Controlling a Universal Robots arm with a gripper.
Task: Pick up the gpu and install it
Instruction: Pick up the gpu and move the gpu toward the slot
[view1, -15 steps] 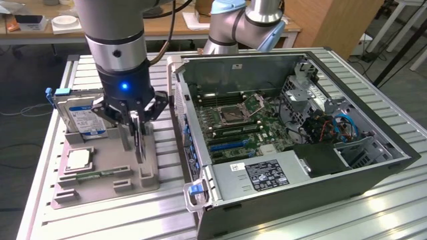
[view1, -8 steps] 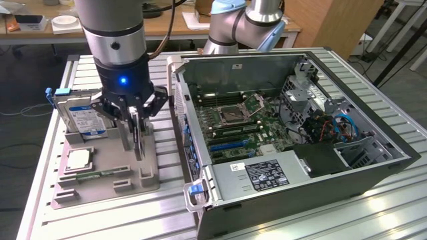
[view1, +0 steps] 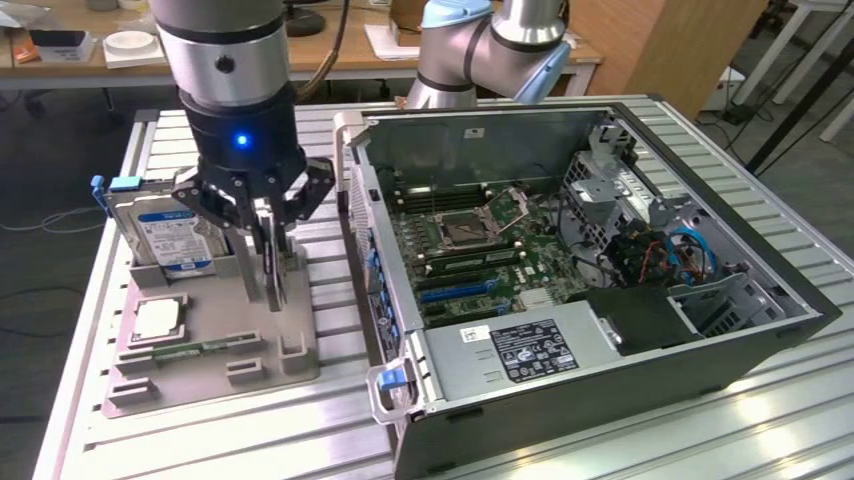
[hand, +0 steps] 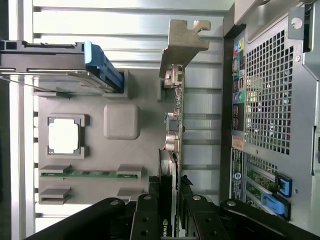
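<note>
The gpu (view1: 278, 285) is a thin dark card held on edge above the grey holder tray (view1: 287, 372), on the exterior view's left. My gripper (view1: 263, 270) comes straight down over it with one finger on each side of the card, shut on it. In the wrist view the gpu (hand: 175, 100) runs edge-on away from my gripper (hand: 170, 210), with its silver bracket (hand: 182, 37) at the far end. The card's lower edge no longer rests in the tray's slot.
The tray holds a hard drive (view1: 167, 235) with a blue clip, a processor (view1: 156, 318) and a memory stick (view1: 200, 348). Beside the tray lies the open computer case (view1: 787, 300), its motherboard (view1: 467, 240) exposed. A second arm (view1: 494, 45) stands behind the case.
</note>
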